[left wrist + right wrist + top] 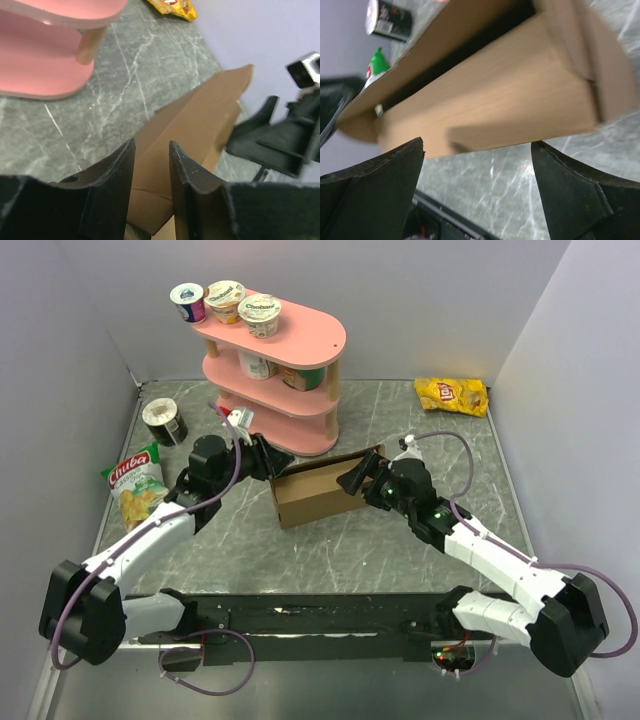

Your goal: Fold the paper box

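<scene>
The paper box (320,490) is brown cardboard, standing partly formed on the marbled table with its rear flap raised. My left gripper (272,462) is at the box's left end. Seen from the left wrist, its fingers (122,165) are a narrow gap apart, and a cardboard panel (200,120) shows in that gap; I cannot see them pinching it. My right gripper (362,478) is at the box's right end. In the right wrist view it (477,150) stands wide open, with the box's long side (490,95) just beyond the fingertips and only table between them.
A pink three-tier shelf (275,360) with yoghurt cups (225,300) stands just behind the box. A dark can (163,421) and a green chips bag (135,485) lie at the left. A yellow chips bag (452,394) lies at the back right. Walls enclose the table.
</scene>
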Robot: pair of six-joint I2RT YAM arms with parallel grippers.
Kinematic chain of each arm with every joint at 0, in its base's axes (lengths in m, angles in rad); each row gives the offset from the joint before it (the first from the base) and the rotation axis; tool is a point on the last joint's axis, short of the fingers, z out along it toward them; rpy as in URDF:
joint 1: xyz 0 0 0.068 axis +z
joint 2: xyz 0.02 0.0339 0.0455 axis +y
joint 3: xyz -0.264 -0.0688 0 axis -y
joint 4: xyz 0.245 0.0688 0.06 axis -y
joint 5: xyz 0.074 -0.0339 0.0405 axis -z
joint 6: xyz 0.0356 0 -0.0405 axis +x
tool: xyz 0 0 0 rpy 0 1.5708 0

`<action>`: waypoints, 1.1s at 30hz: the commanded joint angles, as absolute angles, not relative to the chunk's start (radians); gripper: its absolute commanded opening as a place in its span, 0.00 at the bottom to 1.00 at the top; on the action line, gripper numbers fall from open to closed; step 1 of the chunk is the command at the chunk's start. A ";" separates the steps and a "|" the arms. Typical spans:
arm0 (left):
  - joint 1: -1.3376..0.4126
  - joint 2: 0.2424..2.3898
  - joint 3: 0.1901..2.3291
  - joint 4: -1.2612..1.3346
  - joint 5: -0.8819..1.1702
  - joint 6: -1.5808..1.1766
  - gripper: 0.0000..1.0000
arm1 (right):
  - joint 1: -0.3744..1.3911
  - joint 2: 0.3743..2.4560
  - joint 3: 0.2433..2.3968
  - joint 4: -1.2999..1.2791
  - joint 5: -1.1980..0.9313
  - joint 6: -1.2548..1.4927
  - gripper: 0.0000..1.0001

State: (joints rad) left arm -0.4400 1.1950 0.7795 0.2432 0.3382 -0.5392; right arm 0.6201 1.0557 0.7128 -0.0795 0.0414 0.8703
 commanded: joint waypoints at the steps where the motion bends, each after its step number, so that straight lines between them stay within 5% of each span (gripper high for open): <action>1: -0.452 1.146 0.710 0.259 0.367 -0.626 0.40 | 0.575 1.084 0.696 0.046 0.064 0.854 0.91; 19: -0.451 1.103 0.747 0.158 0.173 -0.620 0.50 | 0.546 1.272 0.883 0.101 0.014 0.735 0.84; 33: -0.362 1.209 0.879 0.172 0.148 -0.575 0.84 | 0.548 1.419 0.919 0.207 -0.081 0.821 0.89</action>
State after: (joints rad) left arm -0.3649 1.2438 0.8272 0.1959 0.1921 -0.6277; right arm 0.5514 1.4025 0.8650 0.1570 -0.0620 0.8036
